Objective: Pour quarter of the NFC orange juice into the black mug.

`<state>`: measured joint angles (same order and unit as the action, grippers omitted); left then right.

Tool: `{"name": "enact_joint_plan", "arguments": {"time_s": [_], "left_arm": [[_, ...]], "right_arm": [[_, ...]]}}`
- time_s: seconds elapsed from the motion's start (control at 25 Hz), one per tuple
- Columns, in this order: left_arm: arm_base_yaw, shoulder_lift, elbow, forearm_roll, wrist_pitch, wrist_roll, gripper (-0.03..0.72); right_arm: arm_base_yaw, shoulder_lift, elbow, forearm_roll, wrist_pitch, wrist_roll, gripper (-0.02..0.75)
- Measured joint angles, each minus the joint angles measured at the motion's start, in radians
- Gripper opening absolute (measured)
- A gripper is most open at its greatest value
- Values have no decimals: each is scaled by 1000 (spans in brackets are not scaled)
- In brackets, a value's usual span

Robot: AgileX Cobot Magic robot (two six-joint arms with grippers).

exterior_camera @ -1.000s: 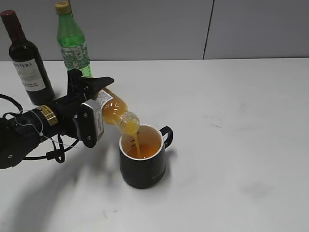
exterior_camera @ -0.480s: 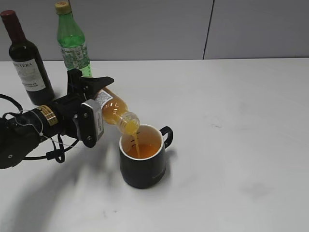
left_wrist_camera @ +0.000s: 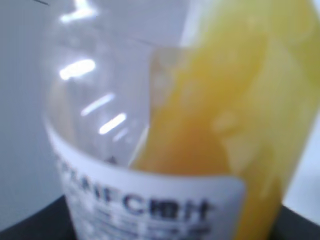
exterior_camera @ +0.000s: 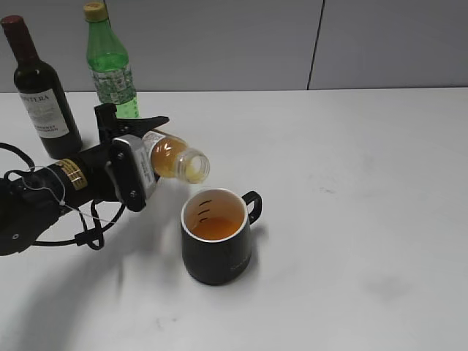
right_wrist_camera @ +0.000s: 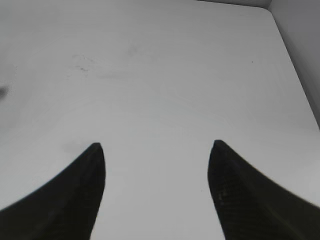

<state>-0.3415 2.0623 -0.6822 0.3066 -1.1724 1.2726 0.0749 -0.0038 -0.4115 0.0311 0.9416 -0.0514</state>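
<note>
My left gripper [exterior_camera: 139, 150] is shut on the NFC orange juice bottle [exterior_camera: 175, 156], which lies nearly level above the table, its open mouth facing right, just up and left of the black mug [exterior_camera: 216, 245]. No juice flows from it. The mug stands upright with orange juice inside and its handle to the right. The bottle fills the left wrist view [left_wrist_camera: 200, 125], juice on one side, white label below. My right gripper [right_wrist_camera: 156, 150] is open and empty over bare white table; it does not show in the exterior view.
A dark wine bottle [exterior_camera: 40, 91] and a taller green bottle [exterior_camera: 110, 62] stand at the back left, close behind my left arm. The white table [exterior_camera: 365, 190] runs to a grey wall at the back.
The bottle has tipped back up from a downward pour to nearly level, and the stream of juice into the mug has stopped. My left gripper turned slightly in place.
</note>
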Motion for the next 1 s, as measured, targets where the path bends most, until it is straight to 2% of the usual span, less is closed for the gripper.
{"name": "enact_joint_plan", "arguments": {"time_s": [0.28, 0.4, 0.56, 0.72, 1.0], "left_arm": [[0, 0, 0, 1, 0, -427, 470], [0, 0, 0, 1, -1, -700, 470], [0, 1, -1, 1, -1, -977, 470], [0, 12, -1, 1, -5, -1118, 470], [0, 22, -7, 2, -6, -1184, 470]], "right_arm": [[0, 0, 0, 0, 0, 0, 494], [0, 0, 0, 0, 0, 0, 494], [0, 0, 0, 0, 0, 0, 494], [0, 0, 0, 0, 0, 0, 494], [0, 0, 0, 0, 0, 0, 494]]}}
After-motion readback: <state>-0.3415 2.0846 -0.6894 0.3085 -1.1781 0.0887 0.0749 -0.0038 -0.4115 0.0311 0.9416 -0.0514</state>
